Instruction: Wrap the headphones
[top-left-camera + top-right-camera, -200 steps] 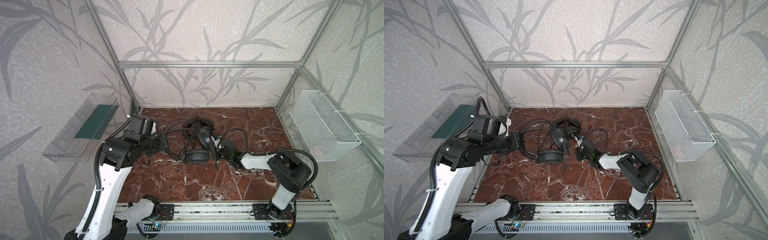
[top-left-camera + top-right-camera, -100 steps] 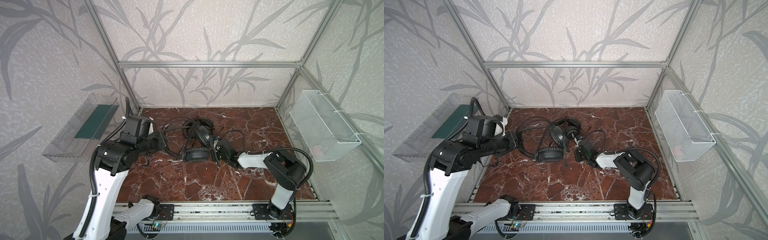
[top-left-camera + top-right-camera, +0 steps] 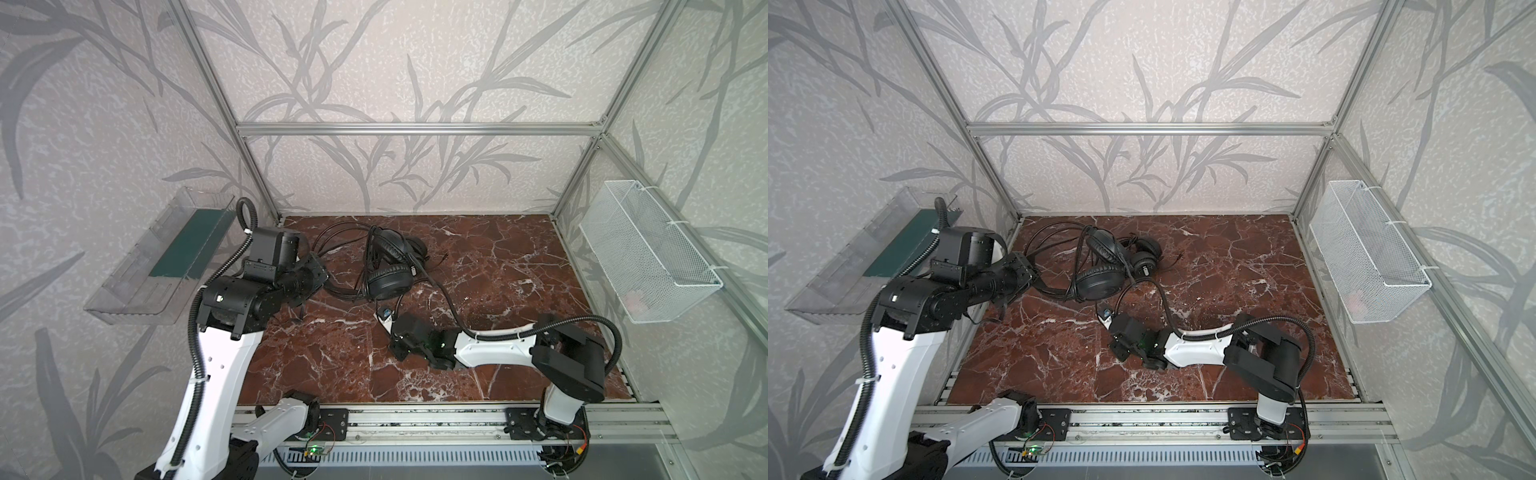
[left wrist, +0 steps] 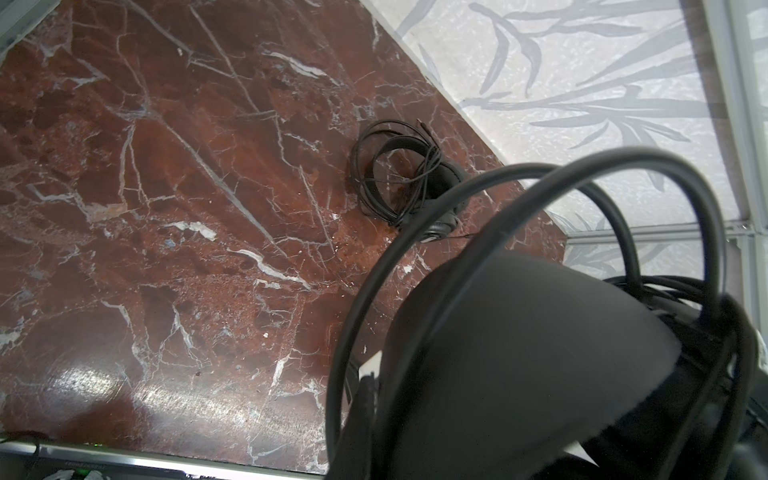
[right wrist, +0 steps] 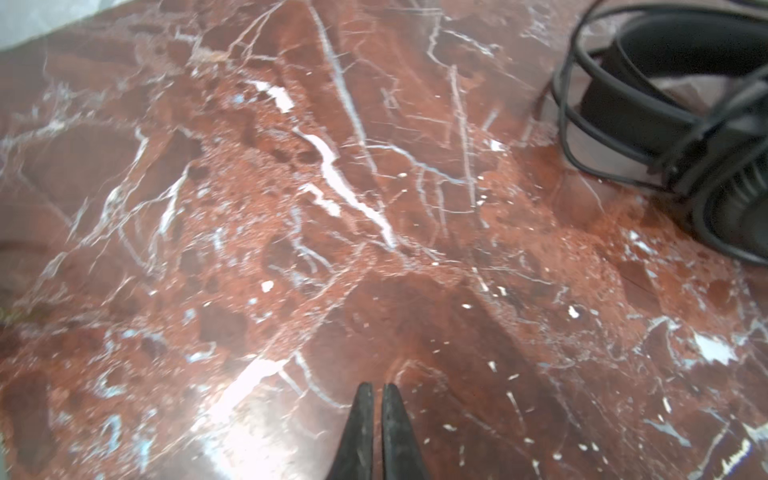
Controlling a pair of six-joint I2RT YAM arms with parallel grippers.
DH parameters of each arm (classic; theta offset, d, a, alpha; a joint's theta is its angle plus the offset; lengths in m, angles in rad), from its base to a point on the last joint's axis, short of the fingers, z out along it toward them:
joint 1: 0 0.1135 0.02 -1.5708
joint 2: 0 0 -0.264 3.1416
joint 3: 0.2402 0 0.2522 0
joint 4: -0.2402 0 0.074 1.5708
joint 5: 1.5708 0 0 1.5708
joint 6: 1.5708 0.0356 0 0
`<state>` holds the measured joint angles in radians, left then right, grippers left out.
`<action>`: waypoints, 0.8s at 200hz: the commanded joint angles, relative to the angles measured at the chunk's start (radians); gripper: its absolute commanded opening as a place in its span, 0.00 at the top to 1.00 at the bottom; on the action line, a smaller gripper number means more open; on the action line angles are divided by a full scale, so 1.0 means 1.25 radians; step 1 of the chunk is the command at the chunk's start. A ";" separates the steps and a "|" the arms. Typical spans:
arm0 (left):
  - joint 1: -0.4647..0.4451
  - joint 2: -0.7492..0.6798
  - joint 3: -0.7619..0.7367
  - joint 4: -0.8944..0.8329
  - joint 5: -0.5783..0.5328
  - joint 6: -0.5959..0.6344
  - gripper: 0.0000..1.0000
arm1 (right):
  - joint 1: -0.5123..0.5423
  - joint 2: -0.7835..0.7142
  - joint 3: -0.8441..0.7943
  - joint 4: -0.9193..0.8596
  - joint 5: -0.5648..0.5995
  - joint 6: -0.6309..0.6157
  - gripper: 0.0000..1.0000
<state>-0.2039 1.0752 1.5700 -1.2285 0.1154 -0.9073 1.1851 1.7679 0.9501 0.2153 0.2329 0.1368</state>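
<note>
on red marble (image 3: 498,291), tangled black headphones (image 3: 389,282)

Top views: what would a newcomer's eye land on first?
The headphones, a black tangle of earcups and cables at the back-centre of the red marble table. The left gripper reaches into the cables from the left, while the right gripper, shut and empty, sits low over bare marble just in front.

We view black headphones (image 3: 392,251) and their tangled cables (image 3: 336,237) lying toward the back of a red marble table (image 3: 498,291). The left gripper (image 3: 321,277) meets the cables; the right gripper (image 3: 386,320) sits low just before the nearest earcup (image 3: 388,283).
</note>
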 commanded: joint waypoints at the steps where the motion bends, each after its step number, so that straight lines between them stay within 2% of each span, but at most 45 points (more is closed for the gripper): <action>1: 0.046 0.009 -0.038 0.093 0.036 -0.071 1.00 | 0.052 -0.012 0.043 -0.080 0.120 -0.090 1.00; 33: 0.090 0.018 -0.110 0.116 0.055 -0.098 1.00 | 0.146 0.023 0.106 -0.141 0.244 -0.213 1.00; 68: 0.104 0.031 -0.163 0.138 0.061 -0.104 1.00 | 0.195 0.035 0.149 -0.193 0.271 -0.295 1.00; 86: 0.110 0.039 -0.188 0.141 0.044 -0.099 1.00 | 0.211 0.030 0.159 -0.203 0.309 -0.339 1.00; 134: 0.128 0.054 -0.244 0.153 0.013 -0.079 1.00 | 0.244 -0.014 0.184 -0.266 0.332 -0.427 1.00; 160: 0.140 0.058 -0.263 0.166 0.016 -0.068 1.00 | 0.259 -0.041 0.165 -0.236 0.356 -0.457 1.00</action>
<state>-0.0402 1.1584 1.2480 -1.1000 0.1272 -0.9764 1.4937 1.7840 1.1526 -0.0834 0.6308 -0.3614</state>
